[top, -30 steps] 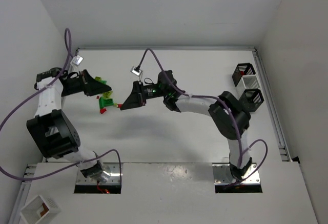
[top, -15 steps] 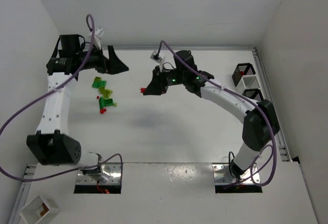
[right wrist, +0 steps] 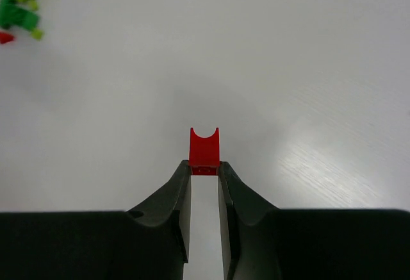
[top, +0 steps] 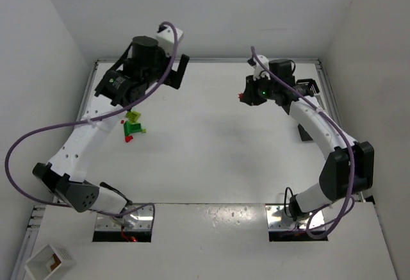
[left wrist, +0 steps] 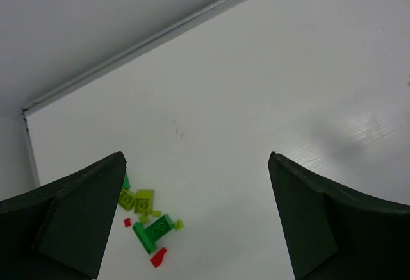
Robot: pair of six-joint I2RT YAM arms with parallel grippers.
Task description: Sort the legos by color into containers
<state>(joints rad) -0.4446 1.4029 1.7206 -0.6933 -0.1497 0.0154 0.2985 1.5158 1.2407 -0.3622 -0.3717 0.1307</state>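
Top external view: we see the right gripper [top: 245, 96] well away from the pile of legos [top: 132, 124], where it was working a second ago. It has swung across the table [top: 211, 158] to the right side and now hangs near the containers [top: 310, 88], which stand at the far right edge, partly hidden behind the arm. A red brick [top: 241, 96] shows at its tip. The left gripper [top: 178, 74] has also lifted off the pile and drawn back toward the far edge.

Left wrist view: the fingers stand wide apart with nothing between them. Below, beside the left finger, the remaining green, lime and red pieces lie bunched on the table.

Right wrist view: the fingers are clamped on the red brick [right wrist: 204, 148], whose upper half stands proud of the tips above bare table. The pile sits far off in the top left corner.

We judge that the pick has held and the carry to a bin is under way. No container shows in this wrist view yet, so the gripper must first come over one. We cannot tell which bin is meant for red.
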